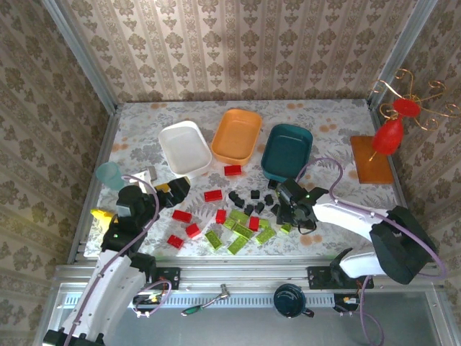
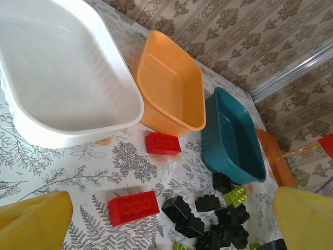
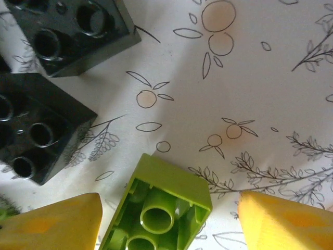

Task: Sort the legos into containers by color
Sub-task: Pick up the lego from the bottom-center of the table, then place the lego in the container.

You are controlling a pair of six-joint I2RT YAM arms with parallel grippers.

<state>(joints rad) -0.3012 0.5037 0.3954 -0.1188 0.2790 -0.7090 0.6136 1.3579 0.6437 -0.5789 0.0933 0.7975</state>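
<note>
Legos [image 1: 240,231] scattered, lime-green brick [image 3: 156,208] cropped below

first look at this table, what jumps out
A white tub, an orange tub and a dark teal tub stand empty in a row at the far middle of the table. In front of them lies a loose scatter of red, lime-green and black legos. At its right edge the right gripper is down, yellow fingers open either side of a lime-green brick showing its hollow underside.
</note>
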